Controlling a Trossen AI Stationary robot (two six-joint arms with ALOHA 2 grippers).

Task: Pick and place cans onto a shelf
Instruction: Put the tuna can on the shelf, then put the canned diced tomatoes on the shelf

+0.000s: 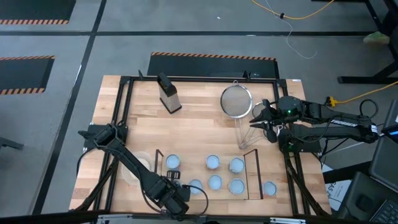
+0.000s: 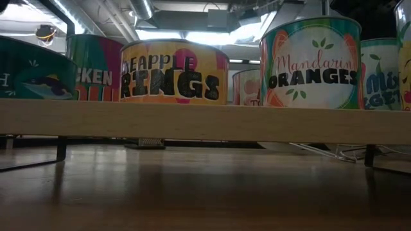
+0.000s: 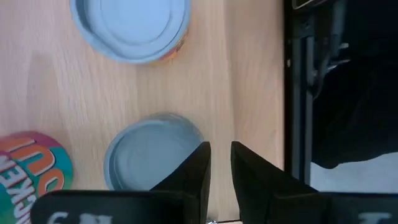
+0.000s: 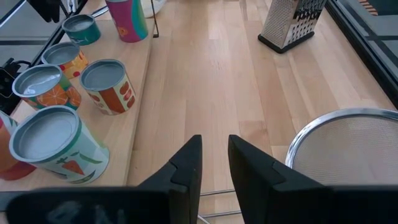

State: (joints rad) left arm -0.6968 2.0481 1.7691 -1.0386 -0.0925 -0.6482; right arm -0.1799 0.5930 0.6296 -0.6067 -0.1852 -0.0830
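Cans (image 1: 214, 163) stand in a loose group on the shelf (image 1: 252, 186) at the lower middle of the high view, and one more stands just right of the shelf's black end frame, at the lower right. They are small metal cylinders with flat, pale blue-silver lids and bright paper labels; in the low view one reads "Mandarin Oranges" (image 2: 311, 63) and another shows pineapple rings (image 2: 173, 72). I judge them stiff and not fragile, rather heavy if they are full, with smooth sides that could slip a little. The best hold is probably across the round side wall, near the middle of the height, not on the lid rim.

The shelf is a low board of light wood with thin black metal uprights, resting on the worktop (image 1: 199, 124), which is also of pale wood strips.

The left gripper (image 3: 219, 163) is at the lower left of the high view, over the shelf, just beside one can lid (image 3: 152, 152); its jaws stand narrow with a small gap and hold nothing. The right gripper (image 4: 214, 155) waits at the right side of the high view, jaws also narrow and empty, near a round wire-mesh strainer (image 1: 237, 101). A metal grater (image 1: 168, 94) stands at the upper middle.
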